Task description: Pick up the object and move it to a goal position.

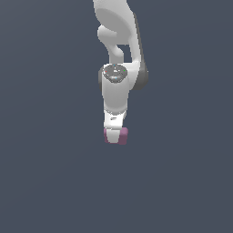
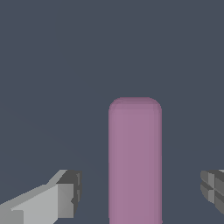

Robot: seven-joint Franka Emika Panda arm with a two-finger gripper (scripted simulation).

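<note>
The object (image 2: 134, 162) is a mauve-pink block with rounded edges, standing lengthwise between my two fingers in the wrist view. My gripper (image 2: 140, 192) is open, and a clear gap separates each grey fingertip (image 2: 70, 192) from the block's sides. In the exterior view the white arm reaches straight down. There my gripper (image 1: 114, 129) straddles the object (image 1: 122, 135), whose pink edges show below and beside the white fingers. Most of the block is hidden behind the hand in that view.
A plain dark grey-blue surface (image 1: 50, 173) fills both views around the arm. No other objects or edges show.
</note>
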